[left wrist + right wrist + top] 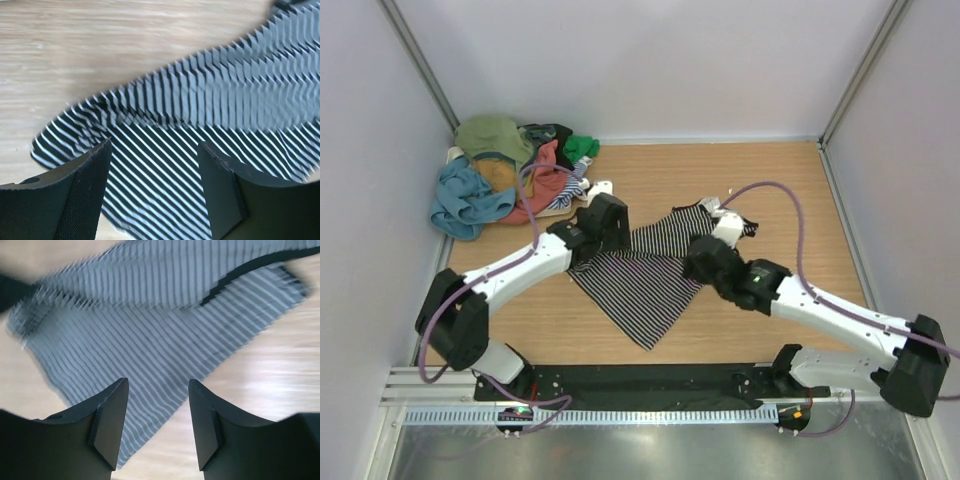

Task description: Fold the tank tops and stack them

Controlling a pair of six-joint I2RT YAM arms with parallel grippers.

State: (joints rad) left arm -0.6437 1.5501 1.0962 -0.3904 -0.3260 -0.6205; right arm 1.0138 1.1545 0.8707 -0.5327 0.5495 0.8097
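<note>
1 striped tank top (pixel 645 280) | 1 heap of tops (pixel 505 180) | left gripper (pixel 154 150), right gripper (pixel 158 387): fingers apart, empty

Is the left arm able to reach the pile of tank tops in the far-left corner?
Probably yes: the left gripper is open and empty, and the tank-top pile lies close beside it, nothing between.

One striped tank top (pixel 650 280); one heap of tank tops (pixel 505 175) in at least six colours (its true number cannot be told). Two grippers: left gripper (pixel 155 145), right gripper (pixel 158 381). One table (pixel 770 180).
</note>
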